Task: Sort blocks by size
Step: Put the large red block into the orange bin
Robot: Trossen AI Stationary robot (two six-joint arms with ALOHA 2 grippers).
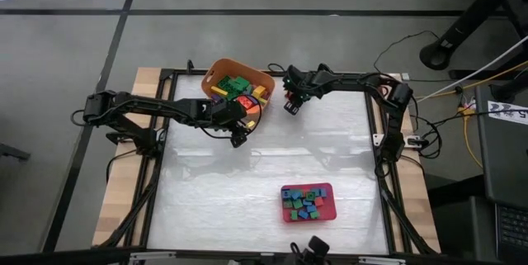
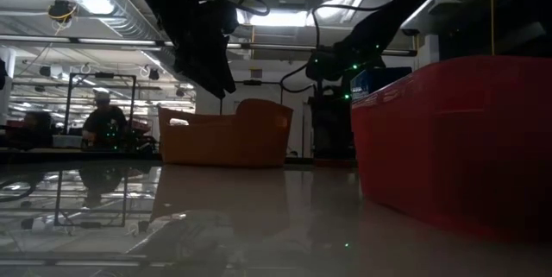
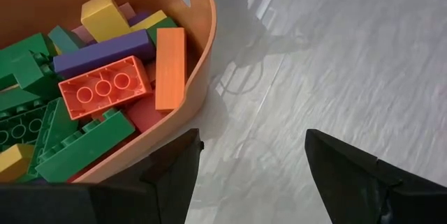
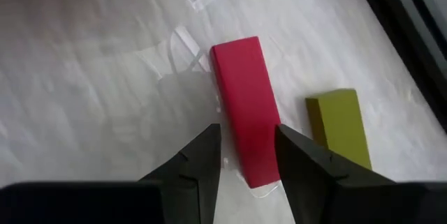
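Note:
An orange tub [image 1: 239, 86] at the table's far middle is full of long blocks [image 3: 105, 91] in green, red, purple, yellow and orange. My left gripper [image 3: 251, 175] hangs open over bare table just beside the tub's near right wall [image 3: 199, 49], with nothing between its fingers. My right gripper [image 1: 290, 105], right of the tub, is part open low over a long red block [image 4: 243, 98] on the table. A long yellow block [image 4: 340, 126] lies flat on the table right beside the red one. A pink-red tray [image 1: 330, 191] near the front edge holds several small blocks [image 1: 304, 203]. My right gripper holds nothing; its two open fingers are over the red block's end nearest the wrist [image 4: 250, 151]. The fingers come steeply from above. The block lies about level, on the table, parallel to the yellow block.
The tub [image 2: 224, 135] stands between the two arms at the far edge. In the low view the tray [image 2: 457, 139] looms close at the right. A black frame [image 1: 384, 158] borders the table. Bare white table lies between the tub and the tray. A person sits far off in the room.

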